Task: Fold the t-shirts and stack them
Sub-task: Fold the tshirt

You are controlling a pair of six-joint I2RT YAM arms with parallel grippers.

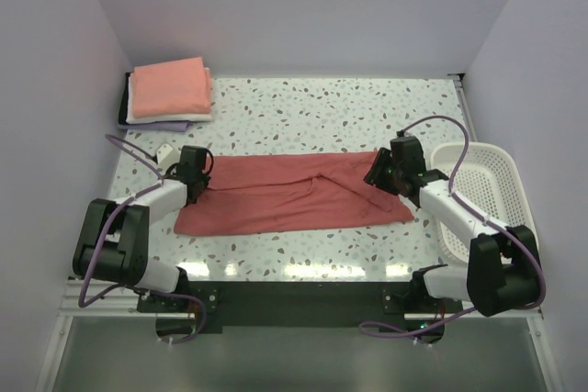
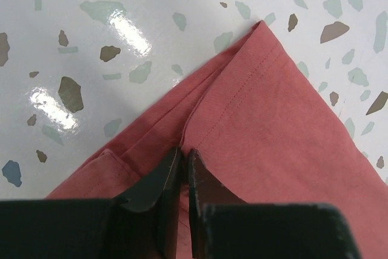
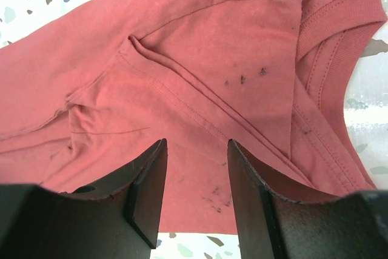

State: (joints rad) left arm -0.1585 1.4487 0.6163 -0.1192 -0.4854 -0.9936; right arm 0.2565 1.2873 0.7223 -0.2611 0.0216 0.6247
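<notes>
The dusty-red t-shirt (image 1: 294, 195) lies folded into a long band across the middle of the table. My left gripper (image 1: 196, 178) is at its left end. In the left wrist view the gripper (image 2: 183, 151) is shut on a hemmed fold of the red cloth (image 2: 273, 125). My right gripper (image 1: 381, 172) is at the shirt's right end. In the right wrist view it (image 3: 195, 142) is open and empty just above the cloth (image 3: 182, 40), with the collar (image 3: 330, 28) to the right. A stack of folded t-shirts (image 1: 170, 89), salmon-pink on top of white and lavender, sits at the back left.
A white lattice basket (image 1: 482, 190) stands at the table's right edge beside the right arm. The walls close in on the back, left and right.
</notes>
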